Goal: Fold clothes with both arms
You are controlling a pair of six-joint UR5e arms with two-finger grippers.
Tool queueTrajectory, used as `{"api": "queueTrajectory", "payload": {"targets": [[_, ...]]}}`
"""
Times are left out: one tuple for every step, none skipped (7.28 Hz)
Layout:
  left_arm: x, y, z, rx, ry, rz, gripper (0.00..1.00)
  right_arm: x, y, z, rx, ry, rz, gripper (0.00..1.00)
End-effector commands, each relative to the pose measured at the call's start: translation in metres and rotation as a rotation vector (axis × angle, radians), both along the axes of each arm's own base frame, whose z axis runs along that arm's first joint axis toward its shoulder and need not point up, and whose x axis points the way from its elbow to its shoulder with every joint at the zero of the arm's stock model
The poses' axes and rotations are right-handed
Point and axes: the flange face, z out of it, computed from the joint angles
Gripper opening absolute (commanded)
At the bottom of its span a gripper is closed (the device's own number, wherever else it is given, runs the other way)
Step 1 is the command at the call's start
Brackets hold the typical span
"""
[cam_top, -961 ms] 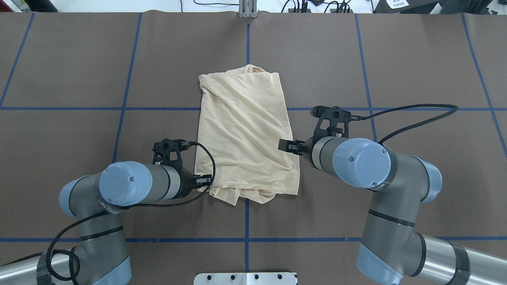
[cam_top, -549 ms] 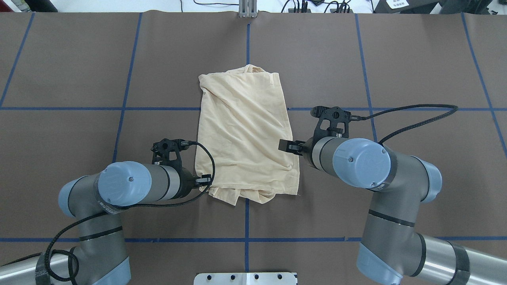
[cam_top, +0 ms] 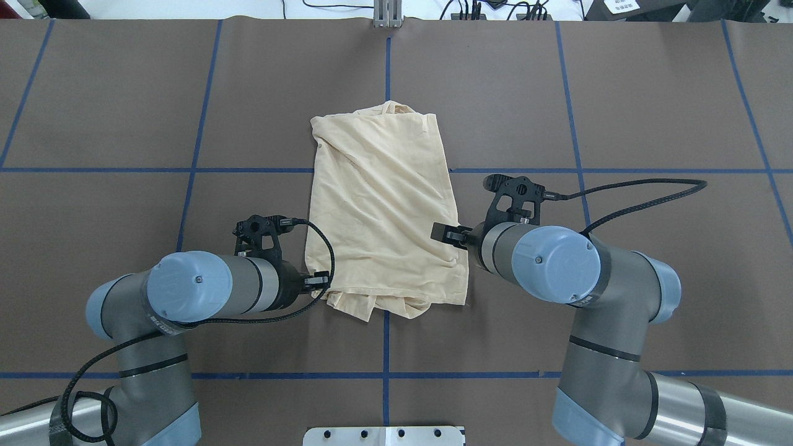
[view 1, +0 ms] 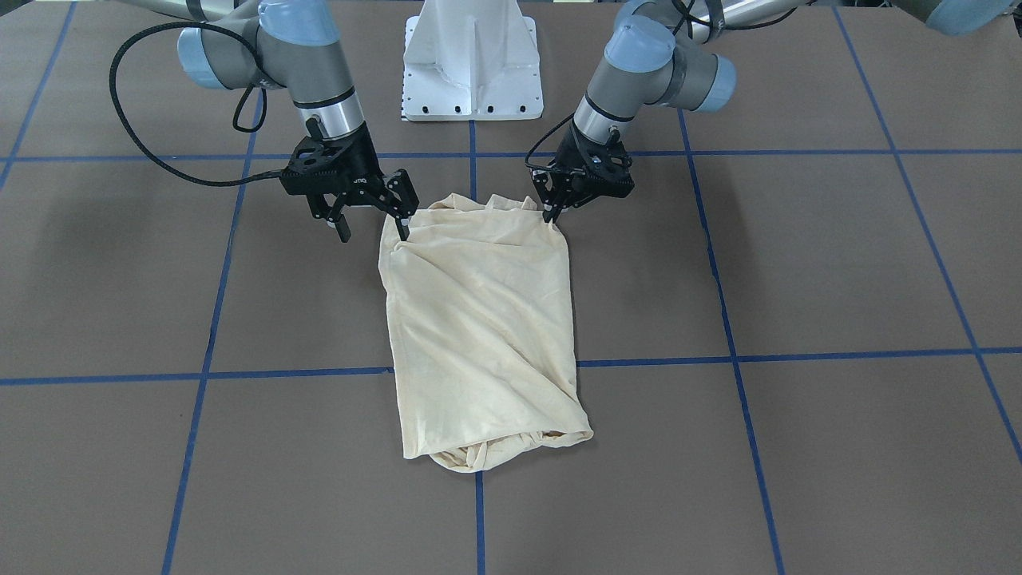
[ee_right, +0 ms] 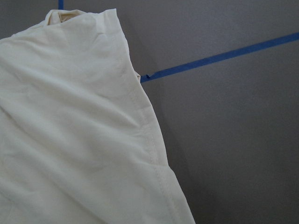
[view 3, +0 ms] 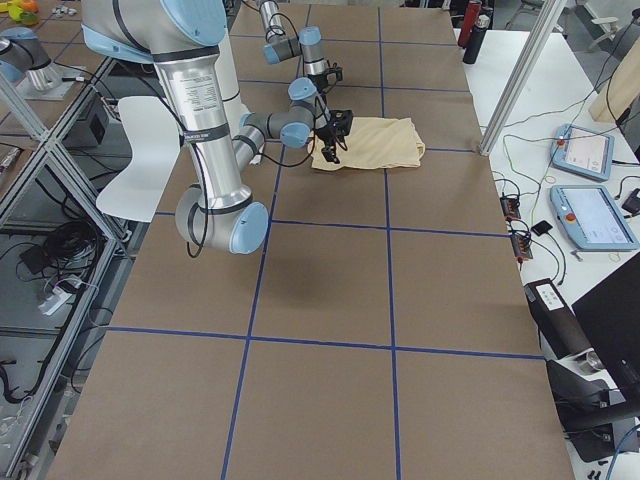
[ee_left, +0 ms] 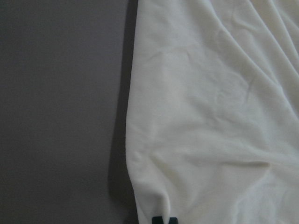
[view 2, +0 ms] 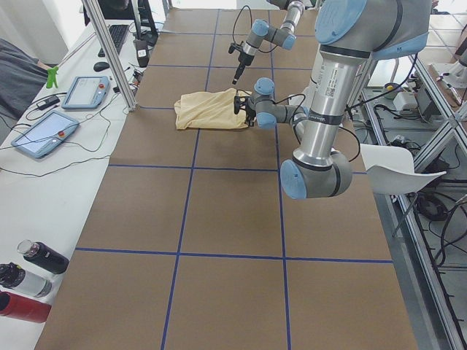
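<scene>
While the left gripper [view 1: 550,214] looks pinched shut on the 7 o'clock corner of the shirt [cam_top: 381,204], overhead, that shirt lies rumpled mid-table [cam_top: 124,93]. Right gripper [view 1: 374,230] at 4 o'clock: fingers spread astride the edge, holding nothing. If you lift now, one corner probably drags and the fold skews.

The light is even and soft, falling from above, with no hard glare on the brown desk [view 1: 814,263]. In the front-facing view faint, blurred shadows spread over it, darkest on that view's left. The overhead view burns out to white along its far strip. Both wrist views are close and soft. There the shirt [ee_left: 210,116] looks washed-out, nearly white, with a thin dark shadow along its edge. The side views are coarse, and far things lose detail.
</scene>
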Motion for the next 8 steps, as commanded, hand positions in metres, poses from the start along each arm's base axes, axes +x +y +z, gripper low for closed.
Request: {"api": "queueTrajectory", "payload": {"targets": [[0.0, 0.0, -0.002, 0.0, 0.004, 0.0, 0.0, -0.041, 0.007, -0.004, -0.115, -0.046, 0.105, 0.95], [0.0, 0.0, -0.001, 0.0, 0.003, 0.0, 0.0, -0.055, 0.004, -0.009, -0.144, -0.059, 0.124, 0.94], [0.0, 0.0, -0.001, 0.0, 0.003, 0.0, 0.0, -0.061, 0.009, -0.007, -0.157, -0.057, 0.124, 0.94], [0.001, 0.001, -0.002, 0.0, 0.004, 0.001, 0.0, -0.066, 0.014, -0.005, -0.159, -0.052, 0.123, 0.94], [0.001, 0.001, -0.002, 0.0, 0.005, 0.001, 0.0, -0.073, 0.021, -0.001, -0.157, -0.049, 0.147, 0.9], [0.001, 0.001, -0.003, 0.001, 0.006, 0.001, 0.0, -0.077, 0.024, 0.001, -0.174, -0.055, 0.162, 0.89], [0.001, 0.001, -0.003, 0.001, 0.006, 0.001, 0.0, -0.079, 0.027, 0.002, -0.176, -0.054, 0.157, 0.88], [0.001, 0.001, -0.003, 0.001, 0.006, 0.001, 0.0, -0.08, 0.027, 0.004, -0.177, -0.049, 0.158, 0.87]]}}
